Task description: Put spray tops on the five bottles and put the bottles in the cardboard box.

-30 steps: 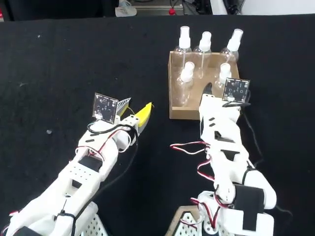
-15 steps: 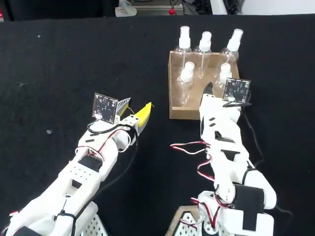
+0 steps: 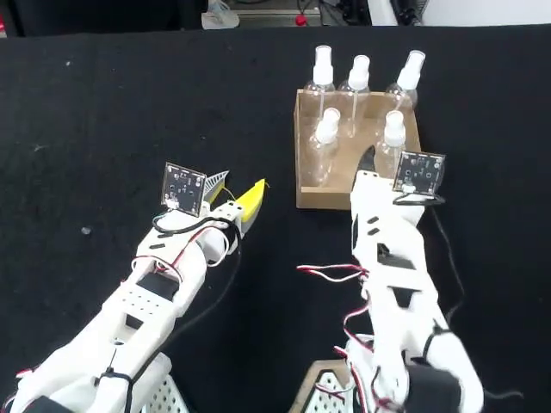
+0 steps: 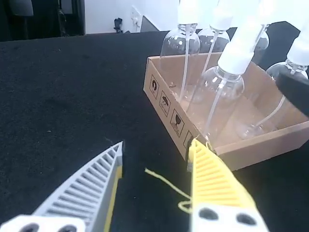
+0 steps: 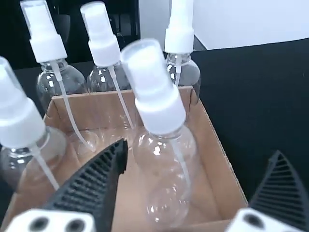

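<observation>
While spray tops (image 4: 189, 10) run off frame, right gripper (image 5: 198, 154) gapes near boxed bottle (image 5: 161, 145); left gripper (image 4: 155, 147) gapes.

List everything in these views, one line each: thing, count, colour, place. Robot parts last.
table: one, black, under everything.
cardboard box: one, brown, on the table in front of the right arm.
bottles: five, clear with white spray tops, upright in the cardboard box.
thread: one, yellow, by the left pincer's yellow finger.
left arm: one, white, left of the box.
right arm: one, white, at the box's near wall.
left pincer: grey and yellow, open, holding nothing.
right pincer: black, open, at the box's near edge.
</observation>
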Tool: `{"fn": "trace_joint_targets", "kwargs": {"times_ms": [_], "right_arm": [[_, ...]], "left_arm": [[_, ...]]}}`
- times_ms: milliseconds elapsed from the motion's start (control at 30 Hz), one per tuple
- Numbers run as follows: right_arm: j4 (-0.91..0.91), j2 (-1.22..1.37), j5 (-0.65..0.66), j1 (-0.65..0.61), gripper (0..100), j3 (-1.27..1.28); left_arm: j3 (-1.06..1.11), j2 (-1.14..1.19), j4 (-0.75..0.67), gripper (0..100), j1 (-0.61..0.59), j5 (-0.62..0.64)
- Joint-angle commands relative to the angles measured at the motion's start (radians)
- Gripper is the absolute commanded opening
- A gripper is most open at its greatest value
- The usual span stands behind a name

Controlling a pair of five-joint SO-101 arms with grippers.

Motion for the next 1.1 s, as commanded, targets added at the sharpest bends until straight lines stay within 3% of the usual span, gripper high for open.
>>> {"fn": "trace_joint_targets", "kwargs": {"times_ms": [0,267,400,467,533,600,833,1067], "right_arm": [[0.098,-0.102,-0.005,0.011,39.6,-0.002],[0.457,-0.363,-0.005,0.020,37.1,0.004],[0.572,-0.518,-0.008,0.017,12.7,0.027],[0.554,-0.587,0.000,0.014,0.3,0.074],[0.540,-0.653,0.000,0.012,6.8,0.120],[0.545,-0.713,-0.002,0.012,11.6,0.150],[0.546,-0.858,0.015,0.011,3.3,0.214],[0.543,-0.955,0.048,0.011,2.6,0.263]], "left_arm": [[-0.053,0.002,-0.025,21,0.005,-0.011],[-0.053,0.002,-0.025,21,0.005,-0.011],[-0.051,0.002,-0.025,20,0.005,-0.011],[-0.051,0.002,-0.025,13,0.004,-0.011],[-0.051,0.002,-0.025,3,0.004,-0.011],[-0.051,0.002,-0.025,5,-0.007,-0.011],[-0.058,0.002,-0.025,3,-0.033,-0.011],[-0.054,0.002,-0.025,3,-0.056,-0.011]]}}
